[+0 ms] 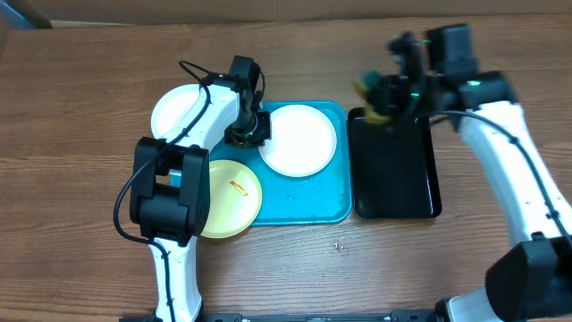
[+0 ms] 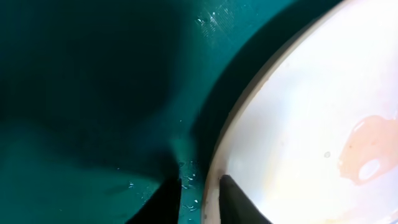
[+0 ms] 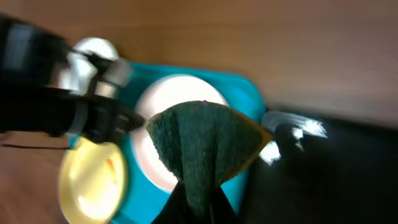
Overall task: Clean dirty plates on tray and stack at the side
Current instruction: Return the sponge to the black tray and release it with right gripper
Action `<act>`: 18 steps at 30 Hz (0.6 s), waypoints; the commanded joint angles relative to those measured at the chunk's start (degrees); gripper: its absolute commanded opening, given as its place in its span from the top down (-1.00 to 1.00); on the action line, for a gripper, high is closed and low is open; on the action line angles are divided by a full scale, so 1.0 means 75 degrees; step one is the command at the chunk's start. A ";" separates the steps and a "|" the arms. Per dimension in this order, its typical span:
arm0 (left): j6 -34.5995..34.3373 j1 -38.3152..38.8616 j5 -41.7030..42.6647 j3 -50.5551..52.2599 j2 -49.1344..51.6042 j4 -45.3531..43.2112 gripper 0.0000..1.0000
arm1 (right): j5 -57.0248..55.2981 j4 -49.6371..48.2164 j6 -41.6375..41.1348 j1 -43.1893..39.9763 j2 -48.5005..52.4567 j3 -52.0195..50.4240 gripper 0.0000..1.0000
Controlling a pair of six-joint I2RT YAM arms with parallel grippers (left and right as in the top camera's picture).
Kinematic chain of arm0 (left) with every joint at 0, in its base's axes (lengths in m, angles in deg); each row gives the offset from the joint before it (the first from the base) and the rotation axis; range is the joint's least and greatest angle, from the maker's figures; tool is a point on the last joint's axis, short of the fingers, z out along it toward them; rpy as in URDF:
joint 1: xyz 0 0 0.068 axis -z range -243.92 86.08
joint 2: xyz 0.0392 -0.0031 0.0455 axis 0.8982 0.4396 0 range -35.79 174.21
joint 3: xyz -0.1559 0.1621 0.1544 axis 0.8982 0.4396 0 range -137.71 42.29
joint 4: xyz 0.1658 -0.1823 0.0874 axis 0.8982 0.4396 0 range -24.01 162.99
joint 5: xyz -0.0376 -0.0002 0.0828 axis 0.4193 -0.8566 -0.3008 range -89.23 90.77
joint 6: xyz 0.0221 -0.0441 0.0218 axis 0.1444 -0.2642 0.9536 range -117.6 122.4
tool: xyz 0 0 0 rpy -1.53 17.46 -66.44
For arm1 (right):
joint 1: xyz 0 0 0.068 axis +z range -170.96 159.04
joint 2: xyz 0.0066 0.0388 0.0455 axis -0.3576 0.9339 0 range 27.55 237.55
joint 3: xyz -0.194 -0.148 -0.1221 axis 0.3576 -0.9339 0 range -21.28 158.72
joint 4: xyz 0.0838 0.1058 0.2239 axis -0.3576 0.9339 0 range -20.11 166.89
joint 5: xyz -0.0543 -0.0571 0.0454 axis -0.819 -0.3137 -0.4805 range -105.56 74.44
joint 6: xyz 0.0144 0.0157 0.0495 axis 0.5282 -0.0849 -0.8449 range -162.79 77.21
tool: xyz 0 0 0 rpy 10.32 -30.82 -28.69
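The turquoise tray (image 1: pixel 308 201) lies at the table's middle. A white plate (image 1: pixel 299 139) lies on it and has an orange smear in the left wrist view (image 2: pixel 298 112). My left gripper (image 1: pixel 250 127) is at this plate's left rim. Its fingers (image 2: pixel 199 186) are slightly open astride the rim, one on the plate, one on the tray (image 2: pixel 93 93) side. A pale yellow-green plate (image 1: pixel 228 201) with an orange smear overlaps the tray's front left corner. A second white plate (image 1: pixel 174 112) lies on the table, left of the tray. My right gripper (image 1: pixel 380 97) is shut on a green sponge (image 3: pixel 202 140).
A narrower black tray (image 1: pixel 393 179) lies right of the turquoise tray, and my right gripper with the sponge hovers over its far end. It also shows in the right wrist view (image 3: pixel 336 174). Water drops lie on the turquoise tray.
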 commanded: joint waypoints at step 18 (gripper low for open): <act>0.0114 0.0029 -0.0076 -0.0020 0.0061 -0.0041 0.32 | -0.1670 -0.2500 -0.0032 -0.0207 0.0221 -0.3789 -0.24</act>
